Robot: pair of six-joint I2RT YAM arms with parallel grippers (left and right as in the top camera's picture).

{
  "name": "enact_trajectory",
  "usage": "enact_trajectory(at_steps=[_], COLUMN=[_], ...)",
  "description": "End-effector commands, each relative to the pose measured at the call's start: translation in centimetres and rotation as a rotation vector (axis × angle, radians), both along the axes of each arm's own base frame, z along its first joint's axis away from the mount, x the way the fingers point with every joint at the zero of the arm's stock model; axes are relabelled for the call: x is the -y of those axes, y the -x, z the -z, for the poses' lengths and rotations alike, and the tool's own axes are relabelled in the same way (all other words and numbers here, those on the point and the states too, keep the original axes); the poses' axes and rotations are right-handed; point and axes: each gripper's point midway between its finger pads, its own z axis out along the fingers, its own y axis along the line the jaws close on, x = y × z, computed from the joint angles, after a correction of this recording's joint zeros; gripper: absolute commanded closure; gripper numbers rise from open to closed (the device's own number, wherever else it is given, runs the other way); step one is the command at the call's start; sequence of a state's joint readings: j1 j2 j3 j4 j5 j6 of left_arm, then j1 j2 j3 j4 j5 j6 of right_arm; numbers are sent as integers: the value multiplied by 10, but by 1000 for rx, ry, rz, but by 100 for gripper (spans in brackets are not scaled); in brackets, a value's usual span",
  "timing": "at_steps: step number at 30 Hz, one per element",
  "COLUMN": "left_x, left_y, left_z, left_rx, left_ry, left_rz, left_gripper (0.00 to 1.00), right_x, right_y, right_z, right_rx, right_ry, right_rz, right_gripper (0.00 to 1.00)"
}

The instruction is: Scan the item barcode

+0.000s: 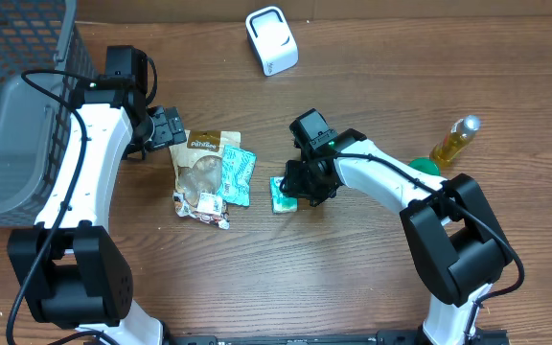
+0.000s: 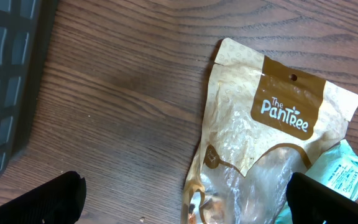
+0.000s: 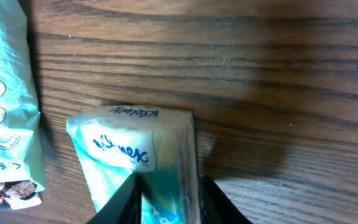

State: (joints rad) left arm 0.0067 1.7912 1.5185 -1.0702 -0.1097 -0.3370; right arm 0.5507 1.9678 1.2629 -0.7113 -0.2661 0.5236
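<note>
We are seeing the right fingers (image 1: 298,188) gripping the tissue pack (image 3: 126,146), one finger pressing on each side. The pack is sitting around the middle of the desk (image 1: 353,287), on the wood. It is lying just beside a teal packet (image 1: 239,174), not touching it. The left fingers (image 1: 173,127) are spread wide and holding nothing, hanging over the far end of a tan snack pouch (image 2: 272,143). That pouch is lying left of the teal packet and touching it. A white scanner (image 1: 271,40) is standing near the far edge, well apart from the pack. We are noting a dark basket (image 1: 27,86) at the far left corner. A yellow bottle (image 1: 455,140) is lying toward the right edge, with a green thing (image 1: 425,165) beside it, partly hidden by the arm.
</note>
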Motion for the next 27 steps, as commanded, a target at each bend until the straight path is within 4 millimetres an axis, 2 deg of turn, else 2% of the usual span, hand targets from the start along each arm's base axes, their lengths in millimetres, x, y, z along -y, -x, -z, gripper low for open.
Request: enact_trajectory(at_steps=[1,5,8,13,16,19,22,25,27], left_x=[-1,-1,-1,-1,-1,-1,-1,-1,-1], left_y=[-4,-4,-4,-4,-4,-4,-4,-4,-4], left_z=[-12,-12,-12,-12,-12,-12,-12,-12,-12], left_rx=[35,35,35,35,35,35,35,35,35], left_ry=[-5,-5,-5,-5,-5,-5,-5,-5,-5], left_rz=[0,0,0,0,0,0,0,0,0], left_gripper=[0,0,0,0,0,0,0,0,0], right_x=[1,4,7,16,23,18,5,-8,-9], right_y=[4,9,9,3,2,3,12,27,33], right_z=[-5,-1,2,-6,-23,-45,-73,-113,-137], right_rx=[5,-5,-4,-11,-39,-40,-35,-24,-1], right_ry=[0,7,23,16,-29,-162,-368,-663,-829], right_rz=[-4,-4,-2,-9,-38,-108,-228,-364,-413], right_gripper=[74,79,96,96,96,96,96,96,96])
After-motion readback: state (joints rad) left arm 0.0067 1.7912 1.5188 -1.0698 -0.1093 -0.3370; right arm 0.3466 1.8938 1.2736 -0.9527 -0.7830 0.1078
